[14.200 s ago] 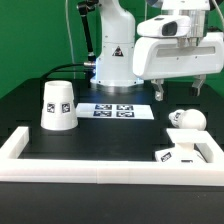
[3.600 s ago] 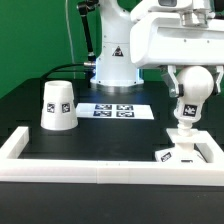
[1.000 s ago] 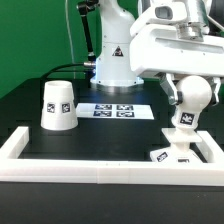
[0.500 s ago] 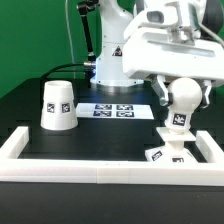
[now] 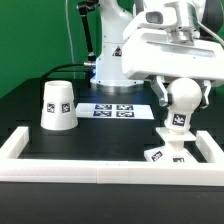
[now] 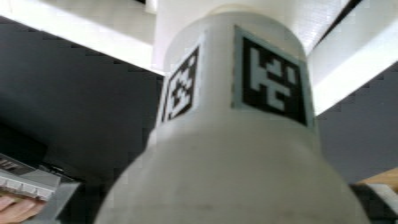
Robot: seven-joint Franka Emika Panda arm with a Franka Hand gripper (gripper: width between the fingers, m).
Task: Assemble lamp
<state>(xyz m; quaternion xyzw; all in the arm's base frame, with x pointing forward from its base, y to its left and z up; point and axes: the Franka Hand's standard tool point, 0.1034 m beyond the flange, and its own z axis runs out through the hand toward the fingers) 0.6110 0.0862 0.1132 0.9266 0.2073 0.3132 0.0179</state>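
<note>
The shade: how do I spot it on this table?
Find the black table, then the marker board in its middle. On the exterior view's left of that board stands the shade. It is the only tall tapered cup, unlike the round bulb in the gripper.

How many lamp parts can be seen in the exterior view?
3. The shade stands at the exterior view's left; the bulb is held upright at its right, over the base by the frame's corner. None seems hidden.
</note>
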